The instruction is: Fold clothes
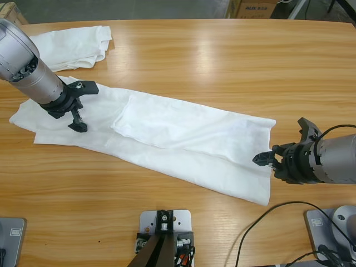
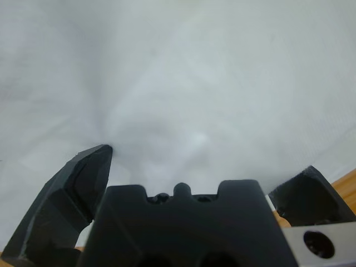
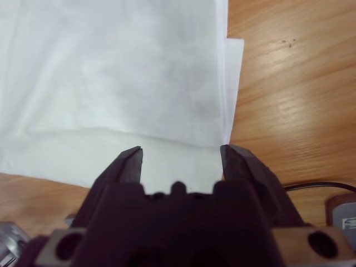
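Note:
A white T-shirt lies across the table as a long band, folded lengthwise, from the left edge to right of the middle. My left gripper hangs open over its left end, one jaw tip down on the cloth. White cloth fills the left wrist view between the wide-open left gripper. At the shirt's right end my right gripper is open. In the right wrist view the right gripper frames the cloth's edge, with nothing clamped. A folded white bundle rests at the back left.
Bare wooden table stretches behind and in front of the shirt. A cardboard box stands beyond the far edge. A black cable loops over the table at the front right, below the right arm.

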`<control>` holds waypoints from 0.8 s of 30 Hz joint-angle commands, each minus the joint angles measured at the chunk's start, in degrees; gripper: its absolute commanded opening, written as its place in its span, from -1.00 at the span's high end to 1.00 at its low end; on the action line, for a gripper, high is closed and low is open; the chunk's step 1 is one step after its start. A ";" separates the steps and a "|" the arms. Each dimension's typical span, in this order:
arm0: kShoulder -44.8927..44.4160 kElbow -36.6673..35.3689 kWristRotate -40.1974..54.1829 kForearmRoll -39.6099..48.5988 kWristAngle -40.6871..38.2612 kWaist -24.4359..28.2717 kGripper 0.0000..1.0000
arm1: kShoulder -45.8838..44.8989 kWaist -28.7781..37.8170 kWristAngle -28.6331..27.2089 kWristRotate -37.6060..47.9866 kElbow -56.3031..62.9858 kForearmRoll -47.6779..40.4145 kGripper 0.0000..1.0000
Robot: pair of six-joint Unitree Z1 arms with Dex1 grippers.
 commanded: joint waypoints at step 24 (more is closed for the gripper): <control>0.48 2.47 -0.67 -0.10 1.12 0.24 -1.00 | 8.18 -4.10 0.57 -1.18 0.24 0.96 -0.40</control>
